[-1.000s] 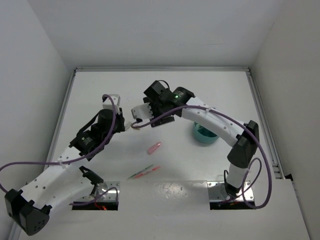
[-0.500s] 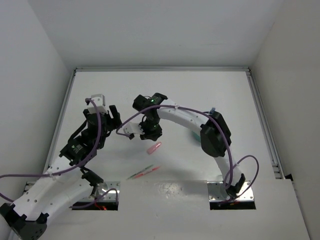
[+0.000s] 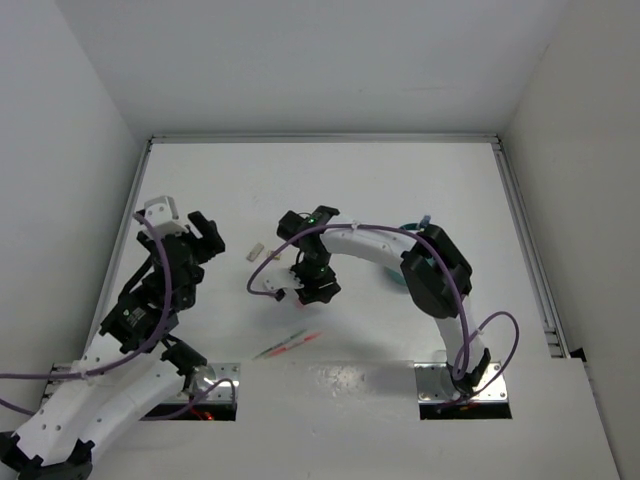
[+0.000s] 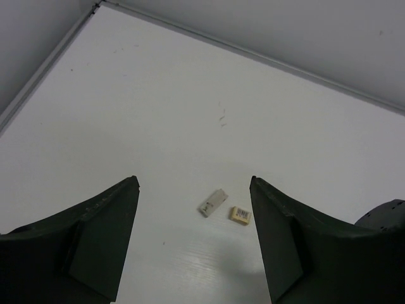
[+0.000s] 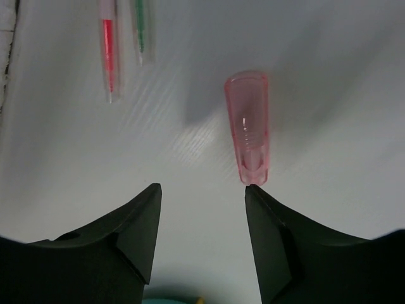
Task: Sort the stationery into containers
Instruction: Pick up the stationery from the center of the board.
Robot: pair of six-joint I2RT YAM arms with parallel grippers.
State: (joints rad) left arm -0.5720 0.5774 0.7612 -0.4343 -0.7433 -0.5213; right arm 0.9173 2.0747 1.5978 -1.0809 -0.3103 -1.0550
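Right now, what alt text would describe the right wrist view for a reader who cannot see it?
The open right gripper hangs over a white table, a short pink marker lying just ahead of it. A thin pink pen and a thin green pen lie side by side at the upper left.

The left arm [image 3: 110,400] and right arm [image 3: 375,238] are white shells with black joints, and a purple cable [image 3: 503,330] loops along each. A green light [image 3: 313,212] glows on the right wrist. Metal plates [image 3: 440,385] carry both bases at 6 o'clock. The left gripper [image 4: 193,180] and right gripper [image 5: 202,187] have dark wedge fingers.
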